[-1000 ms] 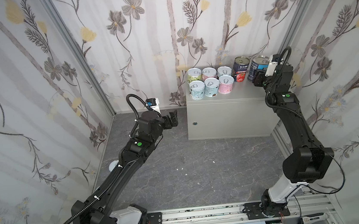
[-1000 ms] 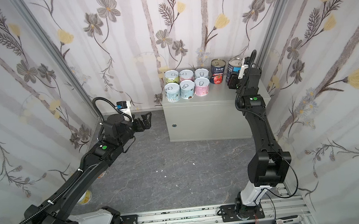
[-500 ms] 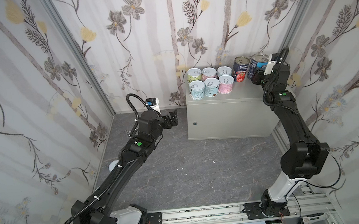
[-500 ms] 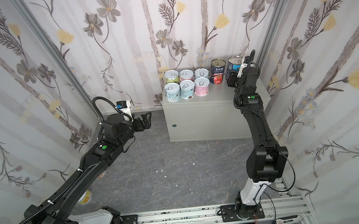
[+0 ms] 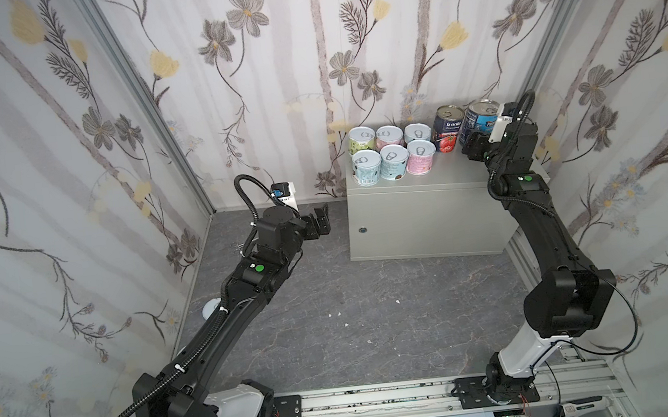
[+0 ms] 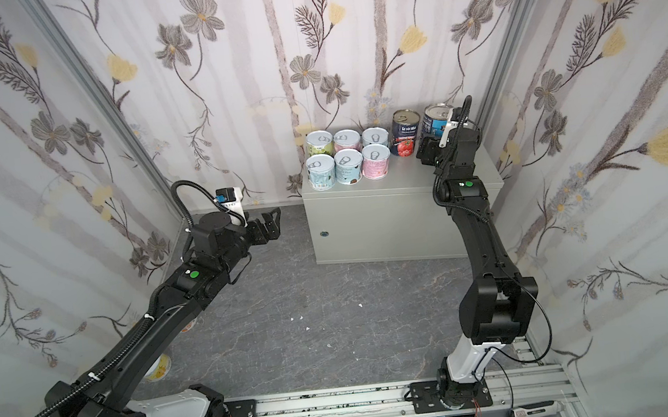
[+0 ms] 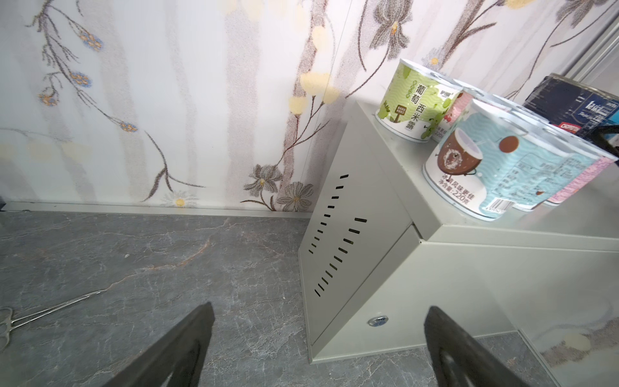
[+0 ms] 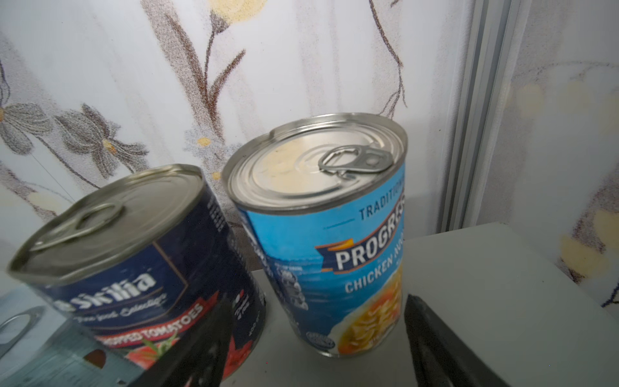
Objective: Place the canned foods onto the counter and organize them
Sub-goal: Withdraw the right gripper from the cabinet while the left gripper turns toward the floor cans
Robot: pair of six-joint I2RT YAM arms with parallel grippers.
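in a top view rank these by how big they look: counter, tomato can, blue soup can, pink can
1. counter
2. tomato can and blue soup can: they look about alike, and the blue one is partly covered
3. pink can

Tabletop (image 5: 446,175): I see its front strip bare, free to pass | back left blocked by six short cans (image 5: 395,164), two tight rows | back right filled by tomato can (image 5: 447,129) and blue can (image 5: 478,115), close together | right gripper (image 5: 472,147) crowds that corner, jaws apart | floor (image 5: 375,310) between arms open.
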